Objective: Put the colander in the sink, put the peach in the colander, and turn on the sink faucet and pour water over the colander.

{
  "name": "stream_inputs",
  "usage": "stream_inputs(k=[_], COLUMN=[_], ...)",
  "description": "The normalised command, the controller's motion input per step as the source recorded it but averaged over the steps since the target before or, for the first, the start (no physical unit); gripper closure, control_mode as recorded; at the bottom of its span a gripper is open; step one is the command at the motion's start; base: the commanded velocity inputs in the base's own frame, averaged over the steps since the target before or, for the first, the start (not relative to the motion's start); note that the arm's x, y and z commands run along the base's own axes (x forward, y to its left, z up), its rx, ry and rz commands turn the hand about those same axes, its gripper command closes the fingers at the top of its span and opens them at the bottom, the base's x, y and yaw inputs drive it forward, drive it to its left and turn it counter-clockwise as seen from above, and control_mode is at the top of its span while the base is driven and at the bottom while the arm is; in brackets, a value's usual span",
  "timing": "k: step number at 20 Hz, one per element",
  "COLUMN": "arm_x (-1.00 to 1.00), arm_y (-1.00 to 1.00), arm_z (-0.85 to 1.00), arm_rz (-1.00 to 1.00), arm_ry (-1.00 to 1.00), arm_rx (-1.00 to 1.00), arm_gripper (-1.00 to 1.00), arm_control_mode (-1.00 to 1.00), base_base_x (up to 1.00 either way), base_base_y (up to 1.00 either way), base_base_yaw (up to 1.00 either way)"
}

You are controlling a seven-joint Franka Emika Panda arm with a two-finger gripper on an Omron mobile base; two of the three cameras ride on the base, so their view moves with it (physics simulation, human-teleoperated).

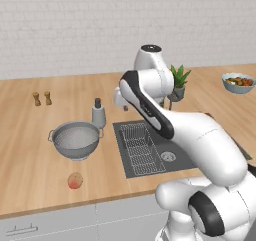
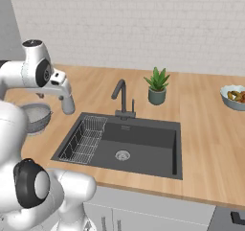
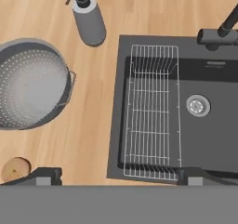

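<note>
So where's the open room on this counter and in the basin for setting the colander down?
The sink floor right of the wire rack, around the drain, is bare. Counter is free between colander and sink edge, and left of the peach. It's tight behind the colander by the soap bottle, and around the faucet and plant.

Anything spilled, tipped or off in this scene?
Nothing stands out. The colander sits upright on the counter left of the sink, the peach lies loose nearer the front edge, the soap bottle stands straight, and the faucet is dry. No spills.
</note>
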Motion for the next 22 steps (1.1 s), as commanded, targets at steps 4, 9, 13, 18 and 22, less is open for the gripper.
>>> stream_inputs(k=[4,9,13,18,22], arm_x=[0.46,0.28,0.17,0.06,0.07], arm_y=[0.76,0.68,0.63,0.48,0.33], arm_z=[-0.50,-0.59,-0.56,-0.57,-0.51], arm_rz=[-0.01,-0.04,-0.05,-0.05,-0.05], arm_ry=[0.11,0.12,0.10,0.06,0.04], arm_rx=[0.00,0.00,0.00,0.00,0.00], arm_gripper=[-1.00,-1.00,-1.00,-1.00,-1.00], arm_control_mode=[-1.00,-1.00,-1.00,-1.00,-1.00], base_base_x=[0.00,0.00,0.00,0.00,0.00], base_base_y=[0.00,0.00,0.00,0.00,0.00], base_base_yaw=[0.00,0.00,0.00,0.00,0.00])
